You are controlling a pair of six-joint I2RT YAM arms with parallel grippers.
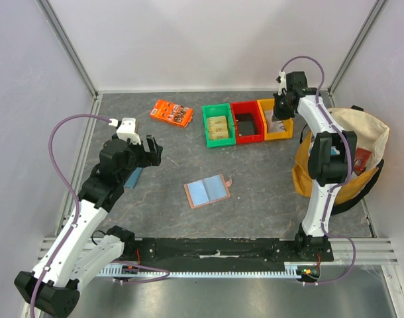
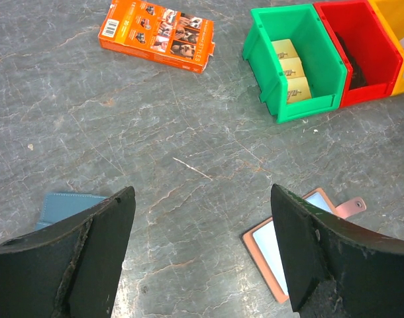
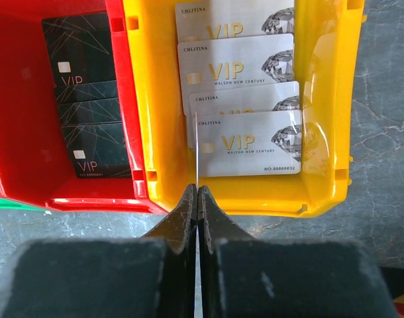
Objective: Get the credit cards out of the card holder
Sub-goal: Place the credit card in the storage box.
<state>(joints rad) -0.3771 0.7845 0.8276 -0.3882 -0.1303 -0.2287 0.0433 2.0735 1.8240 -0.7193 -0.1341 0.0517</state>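
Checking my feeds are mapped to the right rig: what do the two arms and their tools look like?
The left arm and right arm have white link shells and black joints. A thin purple cable loops off each. The left tool and right tool each have two black, wedge-shaped fingers with scuffed matte faces. I see no readable markings.

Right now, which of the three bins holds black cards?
The red bin, in the middle; the green bin holds tan items, the yellow bin silver cards.

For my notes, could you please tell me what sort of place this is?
Likely a robotics lab cell: white panels in aluminium framing, left arm and right arm bolted to the table.
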